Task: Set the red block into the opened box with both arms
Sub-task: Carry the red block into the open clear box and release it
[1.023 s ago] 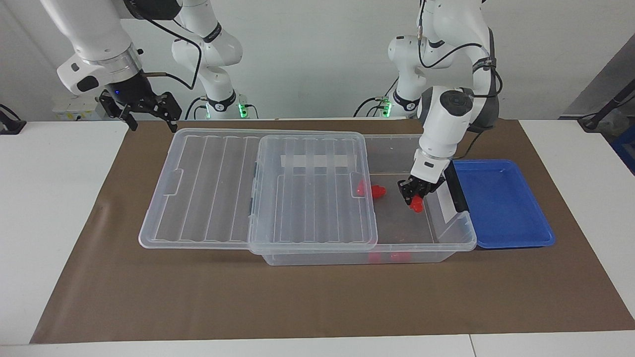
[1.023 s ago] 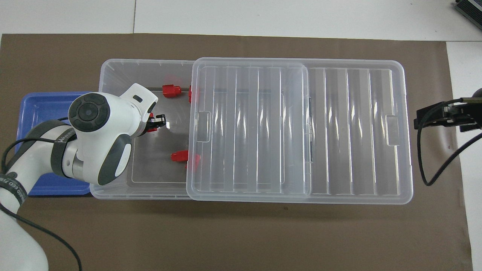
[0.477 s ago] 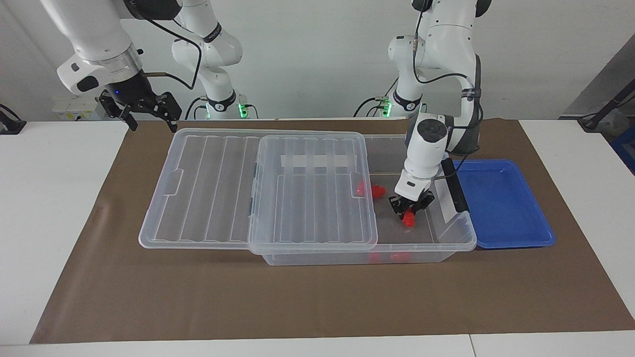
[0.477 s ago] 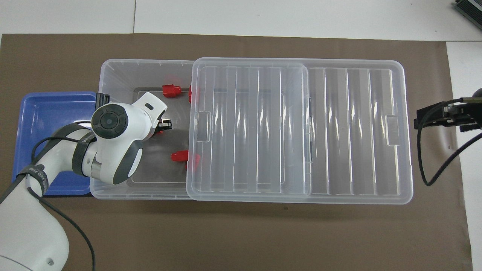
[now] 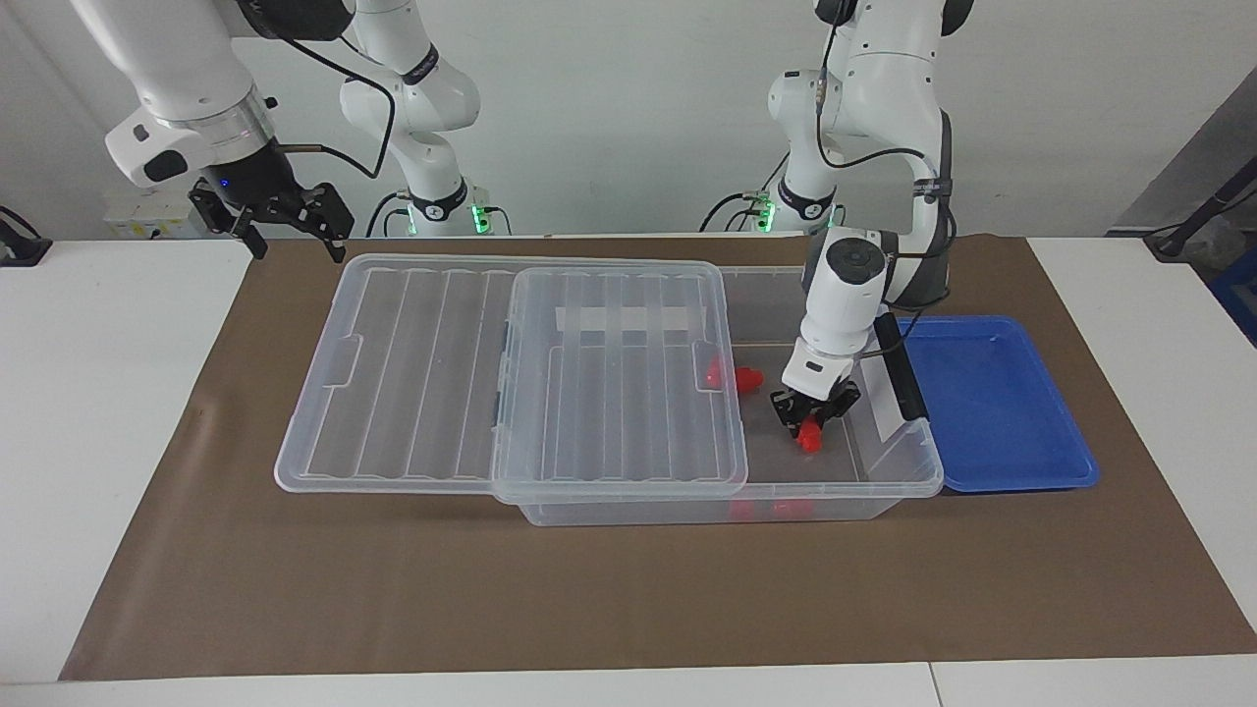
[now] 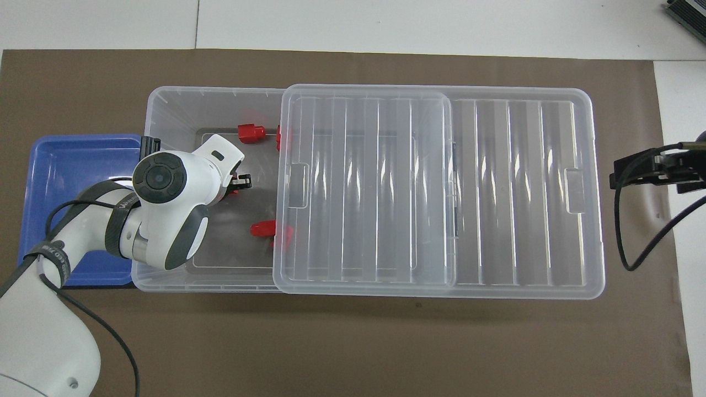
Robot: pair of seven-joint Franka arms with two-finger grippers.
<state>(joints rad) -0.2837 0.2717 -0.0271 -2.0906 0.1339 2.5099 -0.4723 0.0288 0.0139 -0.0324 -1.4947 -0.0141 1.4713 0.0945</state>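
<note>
The clear box (image 5: 889,486) lies across the brown mat, its ribbed lid (image 5: 412,373) slid toward the right arm's end, so the end by the blue tray is uncovered. My left gripper (image 5: 811,420) reaches down into that uncovered end. The small red block (image 5: 808,437) sits right at its tip, low over the box floor (image 6: 182,116). In the overhead view the left wrist covers most of the left gripper (image 6: 238,182). My right gripper (image 5: 298,245) waits open and empty, raised past the lid's end, also visible as the right gripper (image 6: 626,172).
Other red pieces lie in the box: one red piece (image 6: 251,133) at the wall farther from the robots, another red piece (image 6: 263,228) nearer them at the lid's edge. An empty blue tray (image 5: 992,403) stands against the box at the left arm's end.
The left gripper came down into the box with the red block, shifting toward the lid, then held almost still. The right gripper stayed almost still.
</note>
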